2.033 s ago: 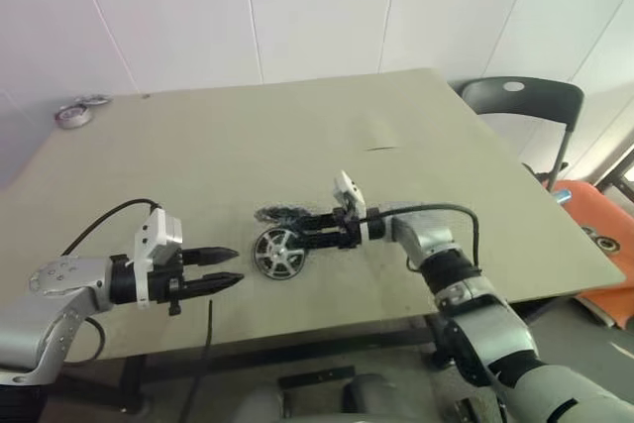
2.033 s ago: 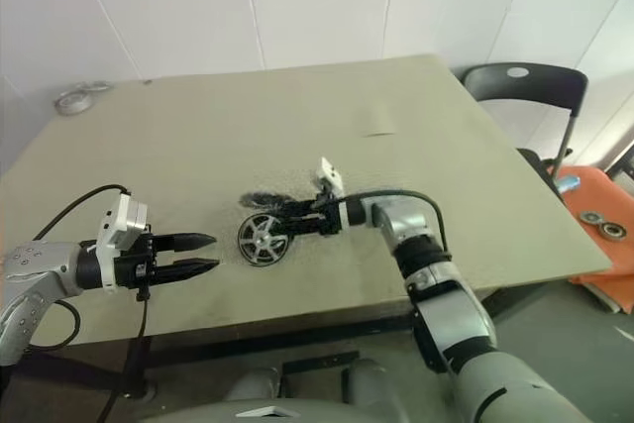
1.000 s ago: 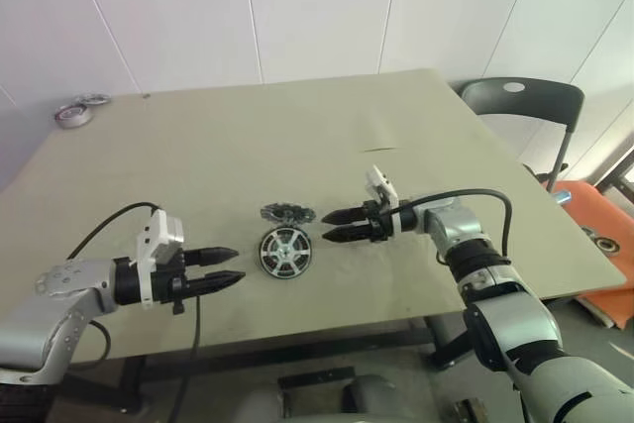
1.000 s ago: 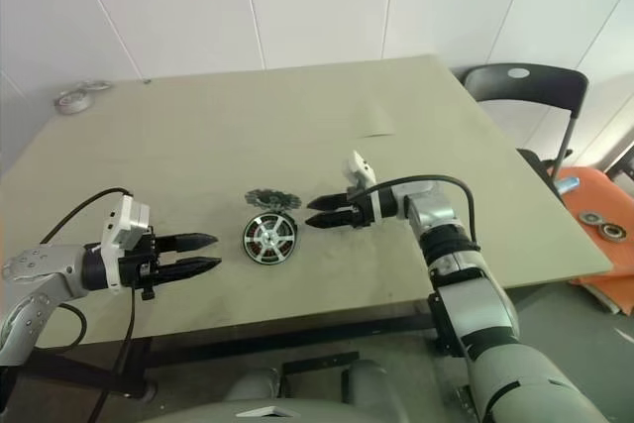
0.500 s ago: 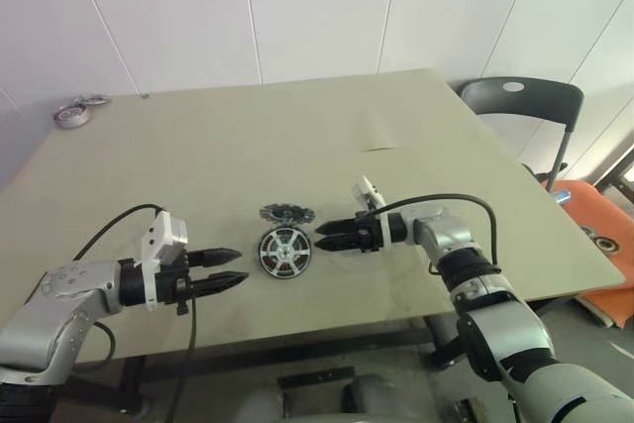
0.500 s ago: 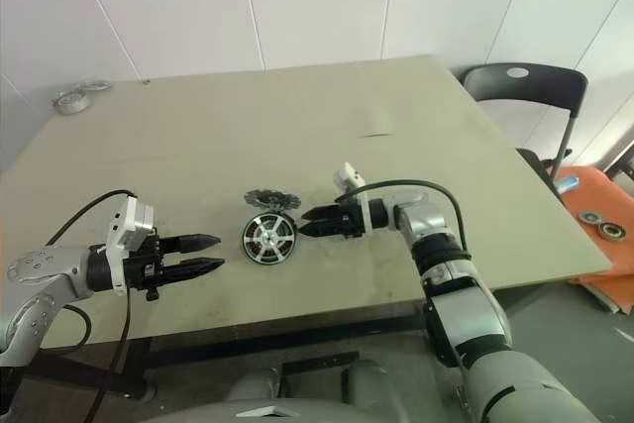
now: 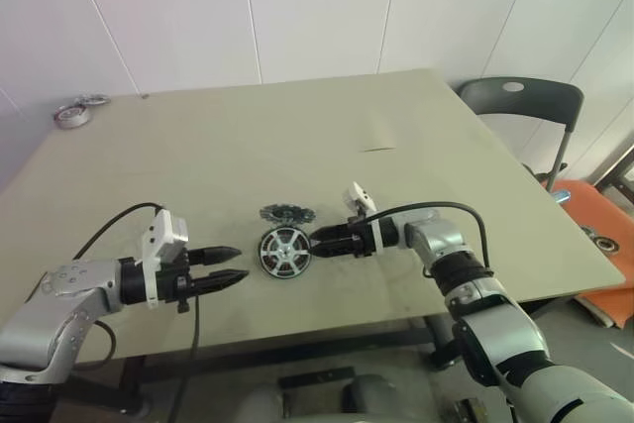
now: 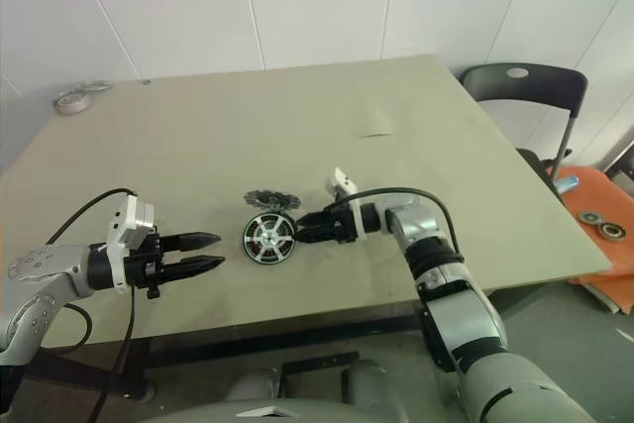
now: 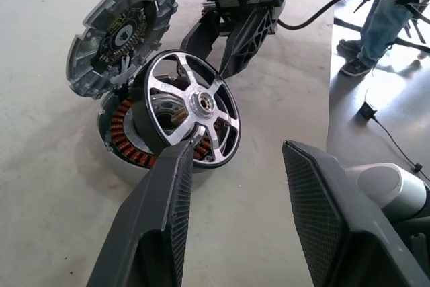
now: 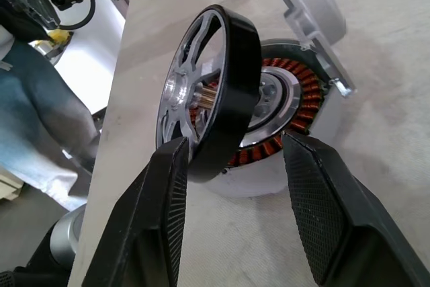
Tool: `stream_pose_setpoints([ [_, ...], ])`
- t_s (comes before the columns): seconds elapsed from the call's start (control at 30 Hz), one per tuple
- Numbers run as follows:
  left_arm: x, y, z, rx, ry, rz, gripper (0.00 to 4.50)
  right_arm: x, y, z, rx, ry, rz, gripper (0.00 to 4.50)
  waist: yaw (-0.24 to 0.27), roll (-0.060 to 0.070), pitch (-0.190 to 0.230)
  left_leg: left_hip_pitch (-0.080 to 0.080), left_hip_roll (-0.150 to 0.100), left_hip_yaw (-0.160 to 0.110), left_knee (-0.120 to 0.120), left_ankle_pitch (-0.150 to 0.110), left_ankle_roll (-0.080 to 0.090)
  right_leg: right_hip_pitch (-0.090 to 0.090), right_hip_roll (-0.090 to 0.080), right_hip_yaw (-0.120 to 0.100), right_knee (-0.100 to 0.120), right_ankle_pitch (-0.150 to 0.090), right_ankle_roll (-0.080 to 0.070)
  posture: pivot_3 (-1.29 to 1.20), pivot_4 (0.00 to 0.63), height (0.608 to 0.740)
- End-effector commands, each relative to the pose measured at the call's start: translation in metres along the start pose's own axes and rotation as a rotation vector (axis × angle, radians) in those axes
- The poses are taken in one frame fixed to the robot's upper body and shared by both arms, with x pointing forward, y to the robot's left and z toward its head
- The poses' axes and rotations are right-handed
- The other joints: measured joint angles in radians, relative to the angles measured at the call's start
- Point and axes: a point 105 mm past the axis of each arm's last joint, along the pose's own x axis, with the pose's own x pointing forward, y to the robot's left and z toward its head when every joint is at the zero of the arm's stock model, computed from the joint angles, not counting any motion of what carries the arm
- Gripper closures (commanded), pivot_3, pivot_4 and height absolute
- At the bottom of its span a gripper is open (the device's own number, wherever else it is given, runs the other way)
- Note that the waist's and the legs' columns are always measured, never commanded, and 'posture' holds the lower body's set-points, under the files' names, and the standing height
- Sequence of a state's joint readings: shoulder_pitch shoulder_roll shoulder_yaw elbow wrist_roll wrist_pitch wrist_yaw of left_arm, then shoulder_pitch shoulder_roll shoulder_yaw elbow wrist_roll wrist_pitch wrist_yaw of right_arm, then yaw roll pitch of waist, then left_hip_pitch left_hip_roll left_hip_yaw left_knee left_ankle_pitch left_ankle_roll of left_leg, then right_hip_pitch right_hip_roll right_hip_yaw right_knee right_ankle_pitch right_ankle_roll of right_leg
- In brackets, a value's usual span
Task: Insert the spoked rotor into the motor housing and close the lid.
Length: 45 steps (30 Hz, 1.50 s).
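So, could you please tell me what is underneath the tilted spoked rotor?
The motor housing, copper windings showing around the spoked rotor, which leans on it unseated. The housing's centre is mostly covered.

A silver spoked rotor (image 9: 201,109) with a black rim is seen against orange-brown copper windings (image 10: 295,109) on a beige table (image 7: 297,136).

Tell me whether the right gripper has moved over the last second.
Yes. The right gripper has come in toward the rotor, which sits tilted on the housing; a second ago there was a clear gap between them, now its tips are at the rotor's rim.
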<state>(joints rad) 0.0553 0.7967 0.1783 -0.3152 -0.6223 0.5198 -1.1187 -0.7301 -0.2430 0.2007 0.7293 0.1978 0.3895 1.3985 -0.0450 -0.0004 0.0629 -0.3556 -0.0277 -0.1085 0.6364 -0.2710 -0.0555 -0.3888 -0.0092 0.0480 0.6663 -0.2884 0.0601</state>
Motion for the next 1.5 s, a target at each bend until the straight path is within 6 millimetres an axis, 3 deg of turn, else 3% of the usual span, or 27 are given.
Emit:
stream_pose_setpoints([
  [0.03, -0.001, 0.002, 0.008, 0.026, -0.021, 0.004, 2.24, 0.002, 0.002, 0.012, -0.051, -0.007, 0.001, 2.61, 0.0, 0.0, 0.0, 0.0, 0.0, 0.0, 0.0, 0.0, 0.0, 0.0, 0.0, 0.0, 0.0, 0.0, 0.0, 0.0, 0.0, 0.74],
  [0.17, 0.0, 0.003, 0.008, 0.026, -0.024, 0.009, 2.24, 0.003, 0.002, 0.014, -0.056, -0.004, -0.002, 3.79, -0.001, 0.0, 0.0, 0.0, 0.0, 0.0, 0.0, 0.0, 0.0, 0.0, 0.0, 0.0, 0.0, 0.0, 0.0, 0.0, 0.0, 0.74],
  [0.23, 0.0, 0.004, 0.008, 0.026, -0.025, 0.01, 2.24, 0.004, 0.004, 0.015, -0.067, 0.004, 0.009, 4.1, -0.002, 0.0, 0.0, 0.001, 0.0, 0.0, 0.0, 0.0, 0.0, 0.0, 0.0, 0.0, 0.001, 0.0, 0.0, 0.0, 0.0, 0.74],
  [0.53, 0.001, 0.004, 0.006, 0.021, -0.032, 0.019, 2.24, 0.006, 0.004, 0.024, -0.098, 0.02, -0.006, 4.1, -0.002, 0.0, 0.0, 0.001, 0.0, 0.0, 0.001, 0.0, 0.0, 0.0, 0.001, 0.0, 0.001, 0.0, 0.0, 0.0, 0.0, 0.74],
  [0.63, 0.002, 0.003, 0.005, 0.019, -0.036, 0.021, 2.24, 0.01, 0.012, 0.049, -0.03, -0.027, 0.031, 4.1, -0.003, 0.0, 0.0, 0.001, 0.001, 0.0, 0.001, 0.0, 0.0, 0.0, 0.001, 0.0, 0.002, 0.0, 0.0, 0.0, 0.0, 0.74],
  [0.8, 0.003, 0.005, 0.005, 0.021, -0.04, 0.025, 2.24, 0.015, 0.018, 0.072, 0.072, -0.001, 0.054, 4.1, -0.001, 0.0, 0.0, -0.001, 0.0, 0.0, 0.0, 0.0, 0.0, -0.002, 0.0, 0.0, 0.002, 0.0, 0.0, 0.0, 0.0, 0.74],
  [1.0, 0.005, 0.005, 0.004, 0.023, -0.047, 0.031, 2.24, 0.015, 0.018, 0.06, 0.056, 0.203, 0.023, 4.1, 0.003, 0.0, 0.0, -0.001, 0.0, 0.0, -0.001, 0.0, 0.0, -0.002, 0.0, 0.0, 0.0, 0.0, 0.0, 0.0, 0.0, 0.74],
  [1.2, 0.004, 0.007, 0.004, 0.025, -0.051, 0.044, 2.24, 0.015, 0.015, 0.047, 0.056, 0.25, 0.014, 4.1, -0.001, 0.0, 0.0, -0.001, 0.0, 0.0, -0.001, 0.0, 0.0, -0.002, -0.001, 0.0, 0.0, 0.0, 0.0, 0.0, 0.0, 0.74],
  [1.5, 0.003, 0.007, 0.004, 0.027, -0.05, 0.047, 2.24, 0.014, 0.019, 0.043, 0.059, 0.246, 0.031, 4.1, 0.0, 0.0, 0.0, -0.001, 0.0, 0.0, -0.001, 0.0, 0.0, -0.002, 0.0, 0.0, 0.0, 0.0, 0.0, 0.0, 0.0, 0.74],
])
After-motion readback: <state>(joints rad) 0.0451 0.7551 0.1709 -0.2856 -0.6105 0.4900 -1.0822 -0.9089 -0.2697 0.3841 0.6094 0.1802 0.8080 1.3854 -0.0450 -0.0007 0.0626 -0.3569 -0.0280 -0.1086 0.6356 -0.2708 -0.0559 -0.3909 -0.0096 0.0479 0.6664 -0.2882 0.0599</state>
